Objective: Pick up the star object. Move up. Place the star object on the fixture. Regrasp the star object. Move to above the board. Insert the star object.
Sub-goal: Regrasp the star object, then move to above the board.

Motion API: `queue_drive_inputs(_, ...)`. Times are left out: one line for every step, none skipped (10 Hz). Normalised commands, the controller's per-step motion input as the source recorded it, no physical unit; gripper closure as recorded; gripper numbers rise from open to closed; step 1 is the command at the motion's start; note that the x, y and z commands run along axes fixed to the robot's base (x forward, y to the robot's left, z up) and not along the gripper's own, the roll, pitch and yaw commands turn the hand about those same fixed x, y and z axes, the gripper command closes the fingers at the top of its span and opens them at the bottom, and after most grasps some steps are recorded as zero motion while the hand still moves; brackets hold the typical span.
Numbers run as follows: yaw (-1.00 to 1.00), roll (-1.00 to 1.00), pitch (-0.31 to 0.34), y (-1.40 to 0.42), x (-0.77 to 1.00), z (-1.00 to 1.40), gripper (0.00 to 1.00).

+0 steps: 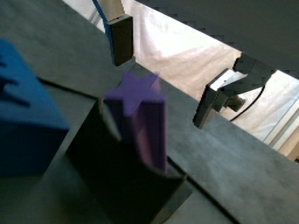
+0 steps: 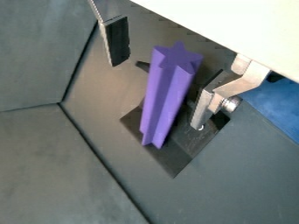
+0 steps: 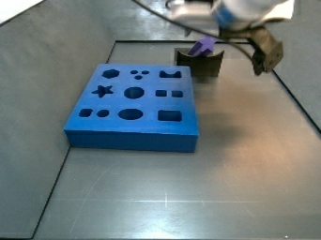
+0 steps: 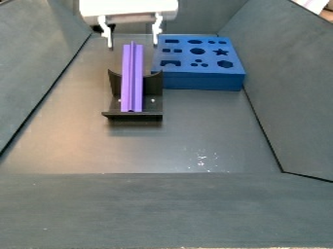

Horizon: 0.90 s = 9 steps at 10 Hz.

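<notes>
- Star object point(image 4: 131, 78): a long purple prism, star-shaped in section, leaning tilted on the fixture point(image 4: 134, 104). Its lower end sits on the dark base plate, its upper end points up toward the tool. In a wrist view point(image 2: 167, 94) it rests in the dark bracket with nothing gripping it.
- Tool point(image 4: 129, 41): hangs just above the upper end of the prism, the white wrist body over it. Jaws stand wide. In both wrist views one finger point(image 1: 121, 39) and the opposite finger point(image 1: 214, 103) sit well off either side of the star end, with a clear gap on each side. It holds nothing.
- Side view from the board end: tool point(image 3: 238, 42) is over the fixture point(image 3: 201, 64) at the far end of the floor, with a bit of purple showing beneath it.
- Board point(image 3: 135, 105): thick blue slab just beside the fixture, star hole among the circles, ovals and squares. All holes look empty.
- Step in hand, as I judge it: the prism is placed on the fixture and the regrasp is not yet made.
- Next move calls for: lowering so the pads straddle the prism's upper part, squaring to its tilt, then closing. After that, lift clear and carry over the board's star hole.
- Watch: a finger nudging the leaning prism could tip it off the bracket.
</notes>
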Motion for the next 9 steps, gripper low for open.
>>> queue_drive_inputs(0.0,0.07,-0.023,0.0,0.09,-0.59,0.0)
queue_drive_inputs(0.01,0.07,-0.008,-0.01,0.09,-0.38,0.0)
queue_drive_inputs(0.01,0.06,0.003,-0.01,0.08,-0.24,0.0)
queue_drive_inputs(0.0,0.0,0.0,0.0,0.0,0.0,1.0)
queue_drive_inputs(-0.21,0.0,-0.121,0.04,-0.14,1.0,1.0)
queue_drive_inputs(-0.21,-0.01,-0.119,0.04,-0.15,1.0,1.0)
queue_drive_inputs(-0.21,-0.04,-0.096,0.04,-0.15,1.0,1.0)
queue_drive_inputs(-0.2,-0.05,-0.073,0.04,-0.14,1.0,1.0)
queue_drive_inputs(-0.19,-0.09,-0.016,0.05,-0.14,1.0,1.0)
